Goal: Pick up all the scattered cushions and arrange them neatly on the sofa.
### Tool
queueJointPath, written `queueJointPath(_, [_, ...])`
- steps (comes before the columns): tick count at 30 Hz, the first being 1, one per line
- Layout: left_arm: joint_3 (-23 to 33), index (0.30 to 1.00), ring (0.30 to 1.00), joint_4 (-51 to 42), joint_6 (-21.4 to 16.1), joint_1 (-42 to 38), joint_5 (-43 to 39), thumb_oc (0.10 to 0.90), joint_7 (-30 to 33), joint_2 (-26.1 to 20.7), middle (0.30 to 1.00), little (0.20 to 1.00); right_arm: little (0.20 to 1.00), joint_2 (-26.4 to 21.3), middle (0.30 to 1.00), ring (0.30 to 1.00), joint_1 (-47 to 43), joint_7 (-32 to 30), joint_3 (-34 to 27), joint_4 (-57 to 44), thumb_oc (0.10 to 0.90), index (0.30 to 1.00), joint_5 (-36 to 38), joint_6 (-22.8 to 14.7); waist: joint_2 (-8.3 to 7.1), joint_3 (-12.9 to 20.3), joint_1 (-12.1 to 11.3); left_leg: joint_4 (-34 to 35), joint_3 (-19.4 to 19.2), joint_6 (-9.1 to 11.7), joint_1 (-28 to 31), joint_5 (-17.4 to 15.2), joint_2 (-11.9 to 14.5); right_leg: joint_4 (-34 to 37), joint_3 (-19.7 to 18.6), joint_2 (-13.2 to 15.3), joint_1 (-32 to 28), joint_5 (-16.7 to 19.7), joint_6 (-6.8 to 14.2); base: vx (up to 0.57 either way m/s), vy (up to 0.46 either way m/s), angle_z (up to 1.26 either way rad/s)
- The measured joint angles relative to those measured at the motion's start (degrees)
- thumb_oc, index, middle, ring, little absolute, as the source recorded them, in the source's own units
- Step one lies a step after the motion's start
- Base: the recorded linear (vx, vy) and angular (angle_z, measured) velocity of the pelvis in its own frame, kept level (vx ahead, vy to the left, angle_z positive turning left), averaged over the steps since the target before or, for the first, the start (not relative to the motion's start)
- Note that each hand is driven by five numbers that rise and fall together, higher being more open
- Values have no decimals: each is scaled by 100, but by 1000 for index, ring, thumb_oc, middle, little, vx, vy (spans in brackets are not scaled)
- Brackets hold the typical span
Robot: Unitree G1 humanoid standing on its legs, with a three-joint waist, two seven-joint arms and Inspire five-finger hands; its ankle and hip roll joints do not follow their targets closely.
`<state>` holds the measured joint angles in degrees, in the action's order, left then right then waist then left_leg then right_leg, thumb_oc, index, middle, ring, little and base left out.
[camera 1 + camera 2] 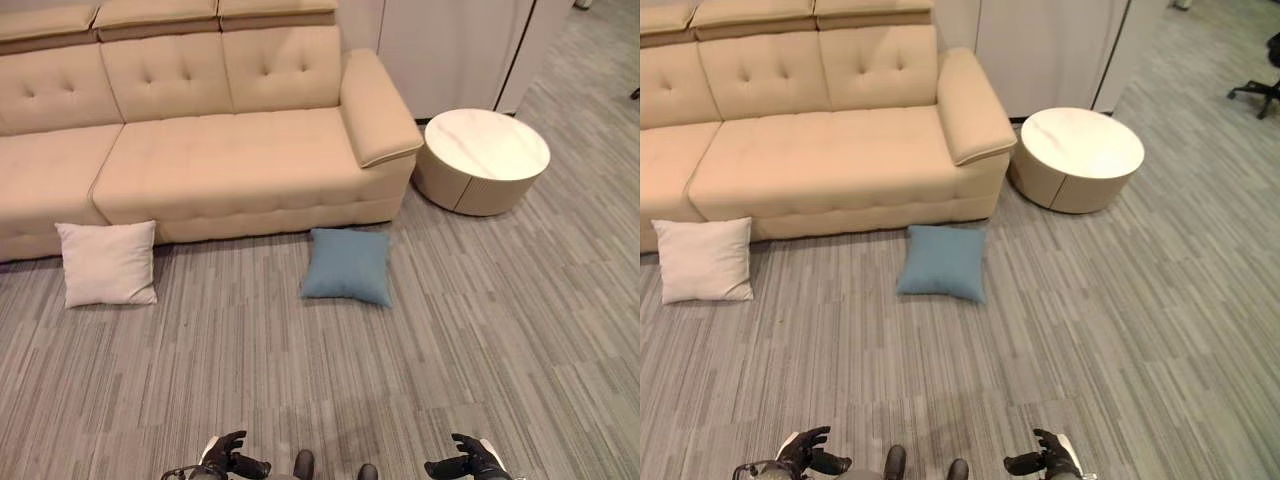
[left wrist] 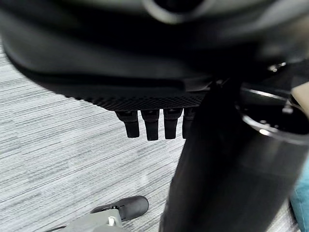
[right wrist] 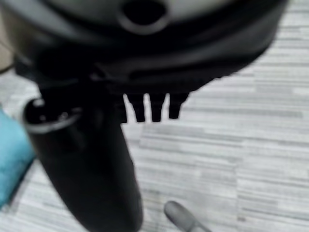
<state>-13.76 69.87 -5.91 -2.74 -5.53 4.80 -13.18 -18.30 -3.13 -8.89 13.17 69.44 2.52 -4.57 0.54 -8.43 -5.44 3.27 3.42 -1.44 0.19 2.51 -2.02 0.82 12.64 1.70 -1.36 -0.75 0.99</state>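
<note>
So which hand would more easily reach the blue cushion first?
Hard to call. The blue cushion lies on the carpet roughly midway between the left hand and right hand; both are empty and far from it.

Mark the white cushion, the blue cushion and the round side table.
white cushion [image 1: 108, 263], left eye view, centre of its face
blue cushion [image 1: 348, 265], left eye view, centre of its face
round side table [image 1: 485, 143], left eye view, middle of its top

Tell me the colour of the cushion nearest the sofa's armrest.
Blue cushion, clearest in the left eye view.
</note>
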Motion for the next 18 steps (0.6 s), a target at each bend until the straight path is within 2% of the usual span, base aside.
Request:
queueJointPath(6, [19,900,900,-6,-1,33,2,800,10,13,900,900,900,104,900,900,76,-3,-5,14,800,900,5,-2,-42,20,7,31,112,20,90,18,10,448,120,-77,-336,97,-68,37,-98,11])
queueJointPath(10, [12,900,900,-7,0,6,-8,800,54,43,900,900,900,128,900,900,68,-14,-5,23,800,900,30,-14,-41,21,37,-74,251,122,24,72,57,447,133,-149,-386,72,-62,-31,-130,20])
queueJointPath(12, [-34,900,900,-14,-1,-169,-10,800,77,50,900,900,900,145,900,900,-5,-13,1,134,800,900,33,-38,-129,-33,55,-531,350,200,-329,74,4,446,128,-138,-324,69,-63,-25,-78,38])
queueJointPath(15, [-76,900,900,-13,-3,-251,-20,800,101,45,900,900,900,151,900,900,-124,-21,-2,237,800,900,48,-41,-245,-116,33,-860,341,335,-524,158,-4,448,141,-152,-310,51,-207,7,-35,9])
queueJointPath(17, [-47,900,900,-10,-9,-364,-127,800,118,22,900,900,900,151,900,900,-183,-29,-3,231,800,900,62,-56,-363,-214,21,-1319,308,472,-813,165,-31,452,143,-120,-295,56,-425,91,4,0])
queueJointPath(18, [-3,900,900,-7,-10,-405,-134,800,124,16,900,900,900,149,900,900,-188,-54,0,228,800,900,65,-57,-426,-249,1,-1583,229,431,-948,49,14,490,170,-140,-305,50,-477,136,32,-2])
